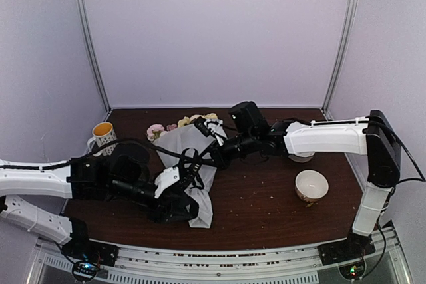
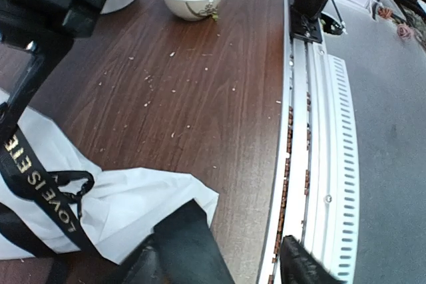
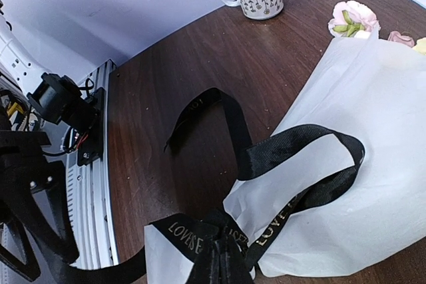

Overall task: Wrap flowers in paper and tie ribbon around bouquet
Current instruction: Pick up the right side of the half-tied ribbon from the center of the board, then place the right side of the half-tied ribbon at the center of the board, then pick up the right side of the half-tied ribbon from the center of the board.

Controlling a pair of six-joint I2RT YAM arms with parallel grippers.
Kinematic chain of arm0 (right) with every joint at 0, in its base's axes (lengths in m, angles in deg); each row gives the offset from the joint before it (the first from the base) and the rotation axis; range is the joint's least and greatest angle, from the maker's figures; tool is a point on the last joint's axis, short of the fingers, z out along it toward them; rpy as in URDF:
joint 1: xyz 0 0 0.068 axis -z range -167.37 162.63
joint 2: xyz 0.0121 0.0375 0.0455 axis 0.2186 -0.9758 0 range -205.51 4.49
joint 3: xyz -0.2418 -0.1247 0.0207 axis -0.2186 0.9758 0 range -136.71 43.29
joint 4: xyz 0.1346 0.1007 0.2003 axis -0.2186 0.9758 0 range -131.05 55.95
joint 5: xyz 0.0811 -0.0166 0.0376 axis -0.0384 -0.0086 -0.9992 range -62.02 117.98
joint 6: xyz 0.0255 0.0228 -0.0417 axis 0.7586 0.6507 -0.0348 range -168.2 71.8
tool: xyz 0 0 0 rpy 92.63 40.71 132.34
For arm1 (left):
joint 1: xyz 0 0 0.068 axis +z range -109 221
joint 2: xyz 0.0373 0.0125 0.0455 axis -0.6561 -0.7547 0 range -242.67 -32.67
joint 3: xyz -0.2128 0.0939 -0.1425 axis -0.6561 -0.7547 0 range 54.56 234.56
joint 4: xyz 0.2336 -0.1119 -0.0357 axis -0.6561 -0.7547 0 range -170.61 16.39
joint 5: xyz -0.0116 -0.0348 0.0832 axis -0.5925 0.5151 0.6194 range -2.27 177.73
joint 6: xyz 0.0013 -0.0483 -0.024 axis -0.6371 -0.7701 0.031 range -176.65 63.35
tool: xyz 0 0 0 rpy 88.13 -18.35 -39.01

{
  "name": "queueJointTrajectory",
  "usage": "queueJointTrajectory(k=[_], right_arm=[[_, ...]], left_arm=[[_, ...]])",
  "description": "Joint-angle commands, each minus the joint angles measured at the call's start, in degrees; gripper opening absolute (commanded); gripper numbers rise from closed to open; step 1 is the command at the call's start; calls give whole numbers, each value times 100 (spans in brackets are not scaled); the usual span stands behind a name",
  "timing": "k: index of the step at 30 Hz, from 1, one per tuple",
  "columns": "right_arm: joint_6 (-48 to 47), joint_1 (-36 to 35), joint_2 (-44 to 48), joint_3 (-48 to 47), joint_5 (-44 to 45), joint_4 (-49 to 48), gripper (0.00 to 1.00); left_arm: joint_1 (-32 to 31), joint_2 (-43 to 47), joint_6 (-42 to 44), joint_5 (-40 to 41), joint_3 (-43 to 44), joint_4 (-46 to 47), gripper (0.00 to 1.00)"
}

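The bouquet (image 1: 193,147) lies mid-table, wrapped in pale paper (image 3: 359,138), with pink and yellow flowers (image 1: 178,124) at its far end. Pink blooms (image 3: 353,18) poke out of the paper in the right wrist view. A black ribbon (image 3: 293,144) with gold lettering loops over the wrap. My right gripper (image 3: 223,254) is shut on the ribbon where the strands bunch, above the bouquet's middle (image 1: 212,154). My left gripper (image 2: 241,227) is open at the bouquet's near end (image 1: 190,209). One of its fingers (image 2: 186,244) lies over the paper's corner, with bare table between the two. The lettered ribbon (image 2: 36,177) runs up to the left.
A floral mug (image 1: 103,135) stands at the back left. A white bowl (image 1: 311,185) sits on the right, and a second bowl (image 1: 301,156) lies partly under the right arm. The metal rail (image 2: 313,131) marks the table's near edge. Small crumbs dot the wood.
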Motion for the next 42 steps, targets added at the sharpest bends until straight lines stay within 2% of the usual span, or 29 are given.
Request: queueJointTrajectory(k=[1,2,3,7,9,11,15,17,20,22,24,25,26,30,32,36,42], right_arm=[[51,17,20,-195,147,13,0],[41,15,19,-206,150,41,0],[40,15,25,-216,143,59,0],[52,15,35,-208,112,62,0],[50,14,30,-208,107,54,0],[44,18,27,-214,110,72,0],[22,16,47,-213,125,115,0],[5,16,37,-212,138,115,0],[0,15,-11,-287,135,152,0],[2,12,-34,-325,116,190,0],[4,18,-60,-336,116,173,0],[11,12,-64,-340,109,167,0],[24,14,-83,-352,104,157,0],[48,11,-131,-380,76,186,0],[49,11,-120,-356,88,183,0],[14,15,-122,-327,129,237,0],[13,4,-92,-211,169,201,0]], left_arm=[[79,319,-39,762,-145,148,74],[211,431,-222,1198,-229,169,83],[471,505,-467,1509,-284,139,86],[1979,592,-1721,1939,-440,-251,82],[2433,565,-1892,2094,-578,-360,81],[2461,580,-1742,1888,-687,-208,80],[2353,923,-1434,877,-926,458,62],[1919,1218,-1116,497,-933,739,60],[685,1603,-346,324,-769,953,61],[412,1767,-192,526,-624,837,60],[420,1904,-410,1535,-591,564,54],[493,1942,-545,2083,-619,371,52],[722,1935,-742,2486,-672,205,56],[2635,1417,-1898,2146,-792,-222,56],[3257,979,-2282,2314,-745,-380,61],[3775,-195,-2324,2237,-358,-183,77],[4005,-2119,-2190,2130,573,85,79]])
